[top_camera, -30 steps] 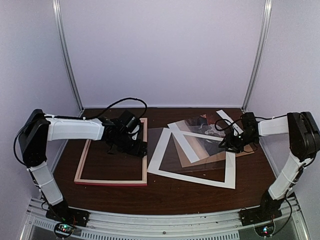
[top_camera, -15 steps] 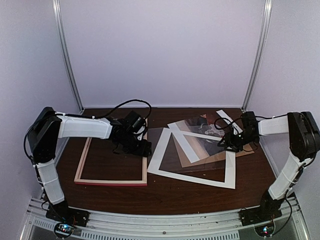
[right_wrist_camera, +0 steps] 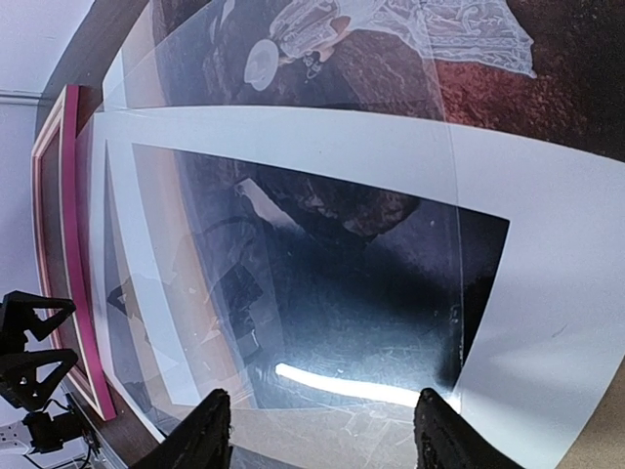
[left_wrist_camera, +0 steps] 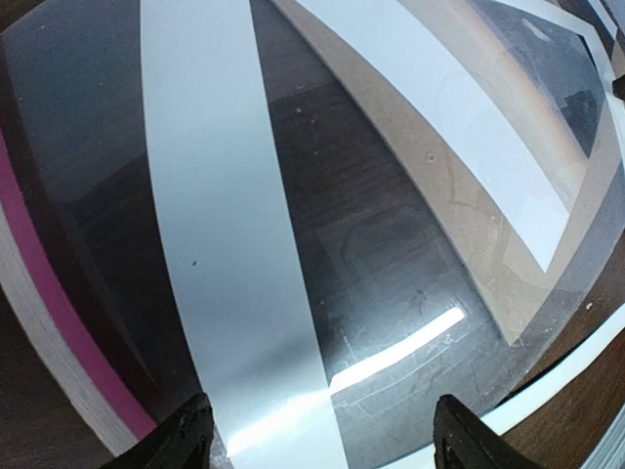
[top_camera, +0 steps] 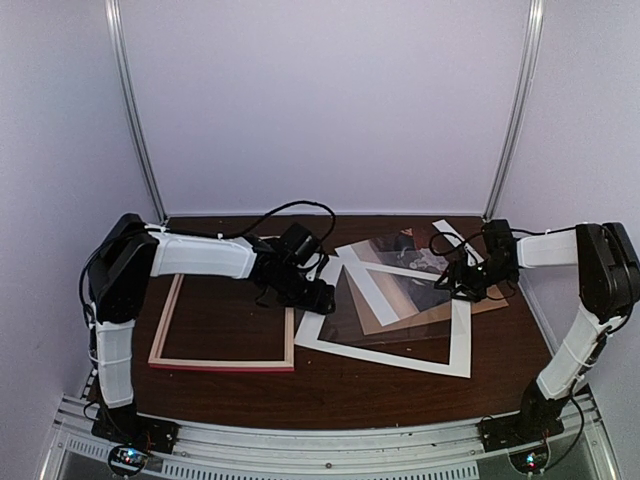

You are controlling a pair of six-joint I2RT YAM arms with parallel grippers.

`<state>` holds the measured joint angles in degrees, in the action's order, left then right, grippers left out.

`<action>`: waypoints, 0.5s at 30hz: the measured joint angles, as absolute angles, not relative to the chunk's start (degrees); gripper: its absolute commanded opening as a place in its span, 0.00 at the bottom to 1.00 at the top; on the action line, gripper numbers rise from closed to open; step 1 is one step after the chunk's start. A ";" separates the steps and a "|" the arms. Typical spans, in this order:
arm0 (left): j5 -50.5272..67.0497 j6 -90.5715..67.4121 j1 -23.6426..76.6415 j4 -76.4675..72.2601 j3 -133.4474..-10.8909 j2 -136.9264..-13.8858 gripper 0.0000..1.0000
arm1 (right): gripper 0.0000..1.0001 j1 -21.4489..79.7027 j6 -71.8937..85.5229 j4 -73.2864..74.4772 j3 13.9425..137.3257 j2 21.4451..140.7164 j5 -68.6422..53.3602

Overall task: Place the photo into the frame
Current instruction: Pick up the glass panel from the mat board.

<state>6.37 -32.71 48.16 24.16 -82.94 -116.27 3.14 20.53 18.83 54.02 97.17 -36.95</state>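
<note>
We see the frame (top_camera: 222, 362) lying flat on the dark wooden table (top_camera: 380, 395) in the lower left of the top view. Its pale wood is turned up and a pink edge shows along its near bar. It holds nothing inside its bars but bare table. The photo (right_wrist_camera: 547, 88) is not in it. It lies well apart from the frame, in the upper right of the top view at the far end of a loose pile, and its dark brown landscape and pale figure fill the top of the right wrist view. A white mat (top_camera: 385, 355) with a large opening lies nearest us in that pile, a brown backing board (top_camera: 388, 318) shows through the opening, and a clear sheet (left_wrist_camera: 391, 322) with a bright streak of glare covers much of the stack. The left gripper (left_wrist_camera: 327, 438) hangs over the left side of the pile, just right of the frame's right bar, with its jaws spread wide and nothing between them. The right gripper (right_wrist_camera: 324, 425) hovers over the right side of the pile, just below the photo in its own view, and its jaws also stand apart and hold nothing.
</note>
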 measured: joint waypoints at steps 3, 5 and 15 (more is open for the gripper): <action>6.00 -33.01 48.34 25.06 -85.38 -119.33 0.78 | 0.69 3.14 20.56 19.33 54.26 97.17 -36.32; 5.02 -33.39 48.34 25.91 -86.59 -120.70 0.79 | 0.71 3.14 20.47 20.05 54.68 97.17 -35.68; -2.42 -36.64 48.36 29.34 -87.02 -121.30 0.80 | 0.73 4.27 19.05 22.94 57.93 97.08 -32.32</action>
